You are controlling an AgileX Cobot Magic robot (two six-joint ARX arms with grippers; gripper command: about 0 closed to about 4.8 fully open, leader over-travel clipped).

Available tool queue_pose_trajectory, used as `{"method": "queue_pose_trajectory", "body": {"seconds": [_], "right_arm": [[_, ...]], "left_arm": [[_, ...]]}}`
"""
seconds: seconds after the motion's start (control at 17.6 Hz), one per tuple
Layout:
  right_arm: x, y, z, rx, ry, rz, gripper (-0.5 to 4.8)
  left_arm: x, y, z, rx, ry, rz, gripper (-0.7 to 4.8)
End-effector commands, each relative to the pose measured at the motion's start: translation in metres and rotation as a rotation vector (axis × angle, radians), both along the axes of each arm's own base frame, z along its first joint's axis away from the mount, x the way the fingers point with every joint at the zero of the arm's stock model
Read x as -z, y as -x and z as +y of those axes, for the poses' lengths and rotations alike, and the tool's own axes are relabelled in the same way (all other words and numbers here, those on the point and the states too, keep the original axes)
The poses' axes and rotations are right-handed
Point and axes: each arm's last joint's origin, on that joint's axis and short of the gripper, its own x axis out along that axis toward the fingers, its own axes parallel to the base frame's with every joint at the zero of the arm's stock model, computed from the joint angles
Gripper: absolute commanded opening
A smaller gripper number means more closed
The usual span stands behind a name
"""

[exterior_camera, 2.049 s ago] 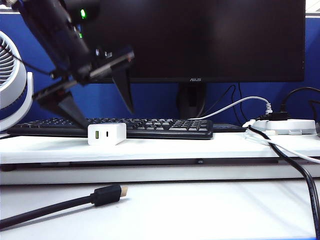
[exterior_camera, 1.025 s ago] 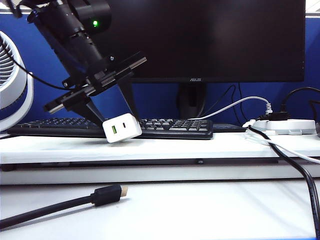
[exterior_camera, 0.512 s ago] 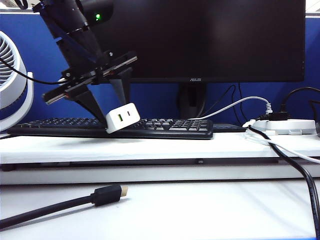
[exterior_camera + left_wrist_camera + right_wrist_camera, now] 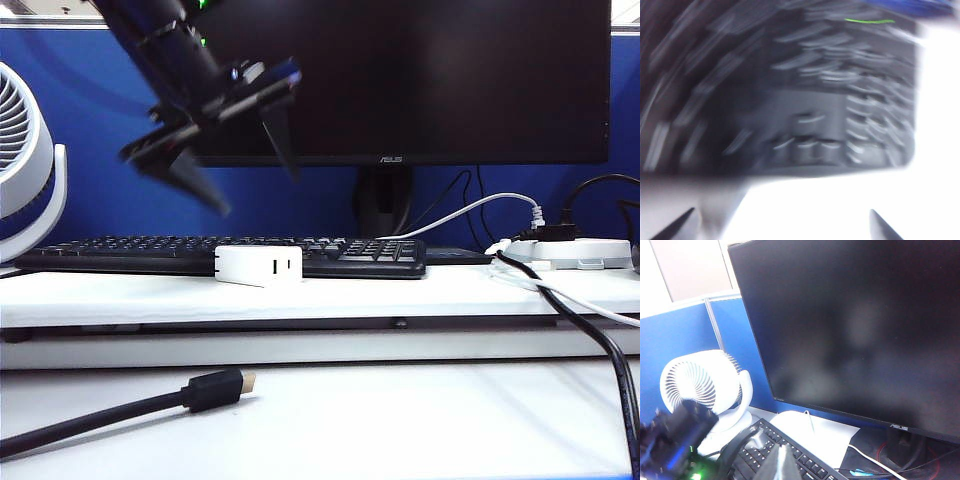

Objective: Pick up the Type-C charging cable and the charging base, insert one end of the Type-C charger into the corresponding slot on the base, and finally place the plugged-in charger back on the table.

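Note:
The white charging base (image 4: pixel 259 266) lies on the raised shelf of the table (image 4: pixel 120 297), against the front of the keyboard, with two small dark openings facing the exterior camera. My left gripper (image 4: pixel 258 192) hangs blurred above it, open and empty, clear of the block. In the left wrist view its fingertips (image 4: pixel 882 227) stand wide apart over blurred keys and bright white; the base cannot be made out there. A thin white Type-C charging cable (image 4: pixel 580 303) trails across the shelf at the right. My right gripper (image 4: pixel 780 461) is shut on nothing, raised, and out of the exterior view.
A black keyboard (image 4: pixel 350 255) and a large monitor (image 4: pixel 420 80) fill the back of the shelf. A white fan (image 4: pixel 25 160) stands at the left, a white power strip (image 4: pixel 575 252) with plugged cables at the right. A thick black cable (image 4: pixel 210 390) with a gold tip lies on the lower desk.
My left gripper had the base lifted and tilted; now the jaws have opened, the base lies flat on the shelf, and the gripper has risen and rolled.

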Motion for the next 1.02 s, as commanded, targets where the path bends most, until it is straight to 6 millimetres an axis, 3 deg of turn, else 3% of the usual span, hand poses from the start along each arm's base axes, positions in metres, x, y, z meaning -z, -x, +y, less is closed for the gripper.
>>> {"method": "queue_pose_trajectory", "body": {"seconds": [0.06,0.11,0.28,0.68,1.02], "right_arm": [[-0.004,0.002,0.0,-0.004,-0.013,-0.025,-0.01],[-0.004,0.002,0.0,-0.004,-0.013,-0.025,-0.01],[-0.004,0.002,0.0,-0.005,-0.013,-0.025,-0.01],[-0.004,0.002,0.0,-0.005,-0.013,-0.025,-0.01],[-0.004,0.002,0.0,-0.006,-0.013,-0.025,-0.01]], "left_arm": [[-0.001,0.005,0.0,0.59,-0.307,-0.291,4.42],[0.001,0.006,0.002,0.716,-0.437,-0.347,4.74],[0.009,0.01,0.004,1.002,-0.567,-0.421,4.79],[0.037,-0.005,-0.005,1.071,-0.59,-0.416,4.79],[0.04,-0.01,-0.01,1.093,-0.572,-0.481,4.79]]}}
